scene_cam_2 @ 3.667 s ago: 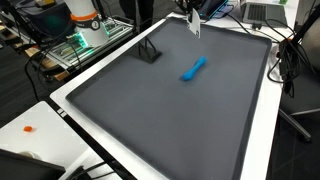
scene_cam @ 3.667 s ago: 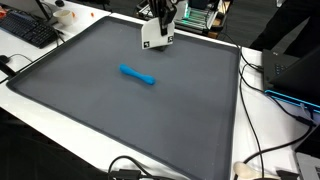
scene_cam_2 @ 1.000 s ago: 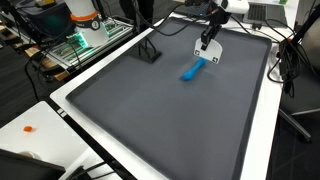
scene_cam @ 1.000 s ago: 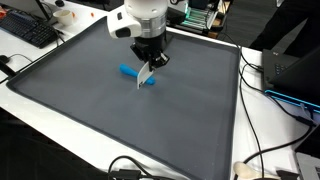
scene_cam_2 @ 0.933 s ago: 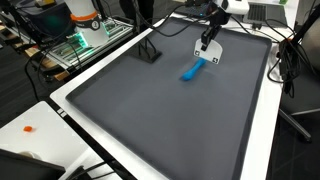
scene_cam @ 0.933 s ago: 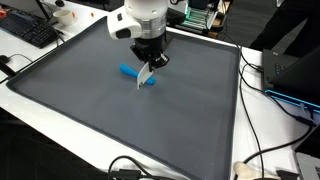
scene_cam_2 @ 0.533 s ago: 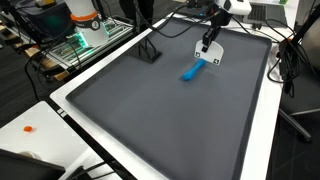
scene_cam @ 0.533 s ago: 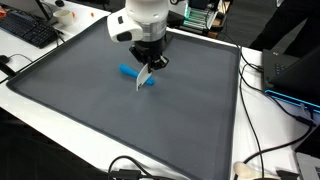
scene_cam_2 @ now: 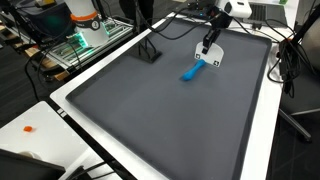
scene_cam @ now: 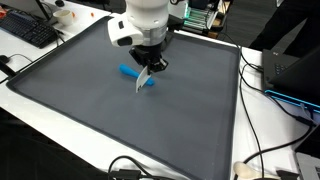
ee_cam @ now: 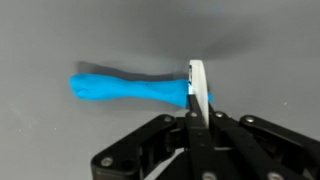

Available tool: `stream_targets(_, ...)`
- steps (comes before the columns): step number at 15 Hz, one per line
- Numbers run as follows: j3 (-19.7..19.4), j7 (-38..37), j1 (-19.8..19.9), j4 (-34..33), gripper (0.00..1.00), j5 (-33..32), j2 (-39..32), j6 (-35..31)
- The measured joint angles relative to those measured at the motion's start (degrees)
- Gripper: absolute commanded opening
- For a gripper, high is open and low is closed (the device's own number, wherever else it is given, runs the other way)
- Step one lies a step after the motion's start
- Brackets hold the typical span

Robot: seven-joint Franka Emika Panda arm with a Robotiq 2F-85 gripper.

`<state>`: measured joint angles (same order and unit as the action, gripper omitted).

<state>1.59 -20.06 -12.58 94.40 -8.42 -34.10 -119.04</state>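
**Grey mat [scene_cam: 70,70] on a white table [scene_cam: 265,120]: end effector over a blue stick**

The blue stick [ee_cam: 130,88] lies flat on the mat, toward its far half in both exterior views [scene_cam: 129,71] [scene_cam_2: 192,70]. In the wrist view its long axis runs straight across the picture, left to right; in an exterior view it slants from upper left to lower right. The end effector [ee_cam: 197,85] hangs over one end of the stick, jaws pressed together with a thin white plate between them; whether the tips touch the stick cannot be told. A black stand [scene_cam_2: 150,52] sits well apart on the mat. A keyboard [scene_cam: 25,30] and cables [scene_cam: 255,150] lie on the table around it.
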Motion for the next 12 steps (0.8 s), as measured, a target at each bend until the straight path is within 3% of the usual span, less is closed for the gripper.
stream_targets(12,-0.4,0.0,0.1,-0.1,0.01,0.4,-0.9,0.0)
